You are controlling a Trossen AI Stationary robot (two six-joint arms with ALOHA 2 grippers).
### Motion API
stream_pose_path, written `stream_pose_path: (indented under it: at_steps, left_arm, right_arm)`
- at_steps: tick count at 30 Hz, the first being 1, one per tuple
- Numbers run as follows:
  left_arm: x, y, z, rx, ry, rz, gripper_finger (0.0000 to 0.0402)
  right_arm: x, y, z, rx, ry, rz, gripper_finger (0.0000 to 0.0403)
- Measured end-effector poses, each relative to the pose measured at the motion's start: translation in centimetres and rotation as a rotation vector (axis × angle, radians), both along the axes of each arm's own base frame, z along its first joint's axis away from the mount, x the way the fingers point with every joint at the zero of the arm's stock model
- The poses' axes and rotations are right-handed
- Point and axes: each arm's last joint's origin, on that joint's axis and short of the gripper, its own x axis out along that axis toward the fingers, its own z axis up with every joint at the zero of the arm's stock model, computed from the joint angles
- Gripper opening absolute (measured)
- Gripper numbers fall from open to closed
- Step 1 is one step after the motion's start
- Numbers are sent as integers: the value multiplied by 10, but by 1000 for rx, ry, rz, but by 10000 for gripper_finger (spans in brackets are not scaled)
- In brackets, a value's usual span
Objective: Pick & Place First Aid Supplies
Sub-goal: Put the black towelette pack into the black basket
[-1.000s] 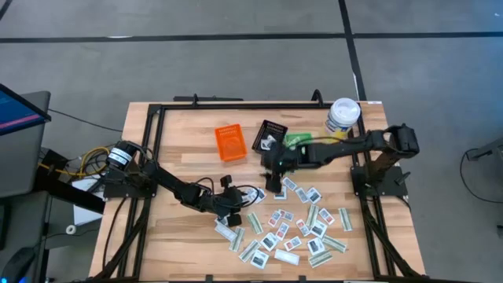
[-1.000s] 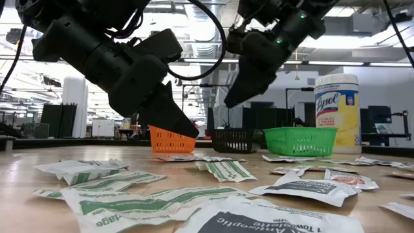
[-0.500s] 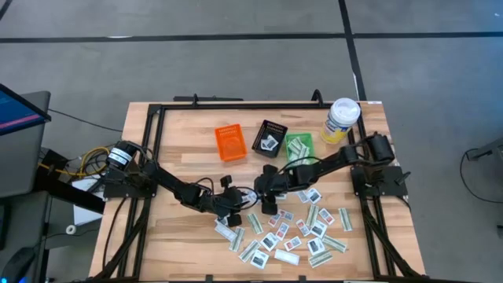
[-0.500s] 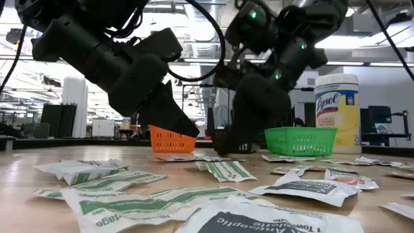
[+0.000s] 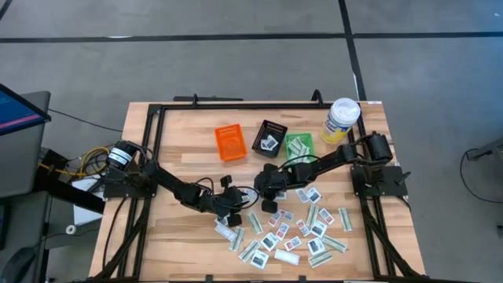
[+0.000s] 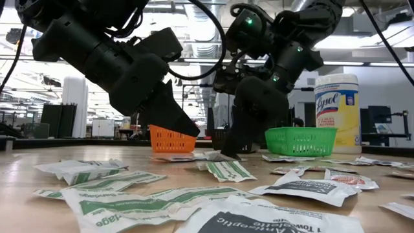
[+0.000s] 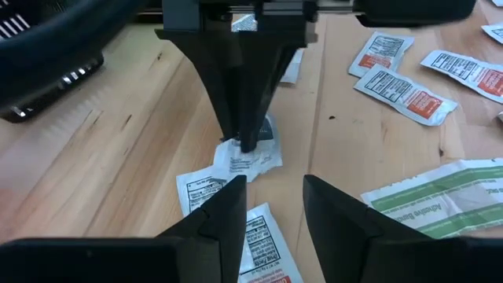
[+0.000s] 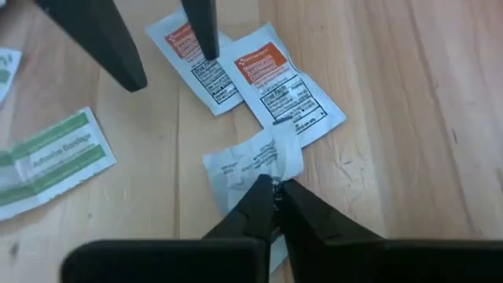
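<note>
Many small flat packets (image 5: 299,228), white squares and pale-green strips, lie spread over the table's near right part. My right gripper (image 8: 275,191) stands fingers-down at the pile's left end (image 5: 266,198), shut on a crumpled white packet (image 8: 255,165). My left gripper (image 7: 271,200) hovers open just to the left (image 5: 240,200), low over the table, facing the right gripper, with two white packets (image 7: 236,228) under its fingers. My right gripper pinches the crumpled white packet by a raised edge (image 8: 277,161) between its two fingertips. The fingers come from above, pointing down (image 7: 247,134). The packet's remaining part (image 7: 240,161) lies on the wood.
An orange bin (image 5: 231,142), a black bin (image 5: 272,137) with two white packets inside, and a green bin (image 5: 299,145) stand in a row toward the far edge. A white-lidded yellow canister (image 5: 343,118) stands at the far right. A black frame (image 5: 236,104) rims the table.
My right gripper has come from beside the black and green bins toward the near edge and down to the table, and its fingers have shut on the crumpled white packet in front of my left gripper.
</note>
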Motion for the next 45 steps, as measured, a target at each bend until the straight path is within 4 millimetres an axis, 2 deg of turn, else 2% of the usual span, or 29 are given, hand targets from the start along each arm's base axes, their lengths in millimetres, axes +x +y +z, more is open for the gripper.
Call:
stream_pose_path:
  at_steps: [6, 12, 16, 21, 24, 27, 31, 36, 40, 45]
  left_arm:
    - [0, 0, 0, 0, 0, 1, 127]
    - [0, 0, 0, -1, -2, 0, 127]
    - [0, 0, 0, -2, -5, 0, 127]
    - [0, -1, 1, -3, -8, -3, 127]
    - [0, -1, 1, -3, -7, -2, 127]
    - [0, -1, 1, -3, -7, -2, 127]
    - [0, -1, 1, -3, -7, -2, 127]
    - [0, -1, 1, -3, -7, -3, 127]
    - [0, -1, 1, -3, -7, -3, 127]
    - [0, -1, 1, -3, -7, -3, 127]
  right_arm:
    - [1, 0, 7, 17, 43, -24, 16]
    - [2, -7, 38, -31, 82, -36, 9]
    - [-2, -20, 57, -104, 113, -97, 5]
    - [-10, -39, 88, -248, 62, -138, 7]
    - [-15, -58, 104, -351, 27, -209, 7]
    - [-19, -81, 113, -370, 5, -292, 5]
    - [-22, -111, 110, -344, 27, -365, 10]
    - [-19, -141, 86, -244, 89, -378, 31]
    - [-16, -150, 72, -247, 115, -380, 54]
    - [-14, -150, 71, -252, 110, -377, 87]
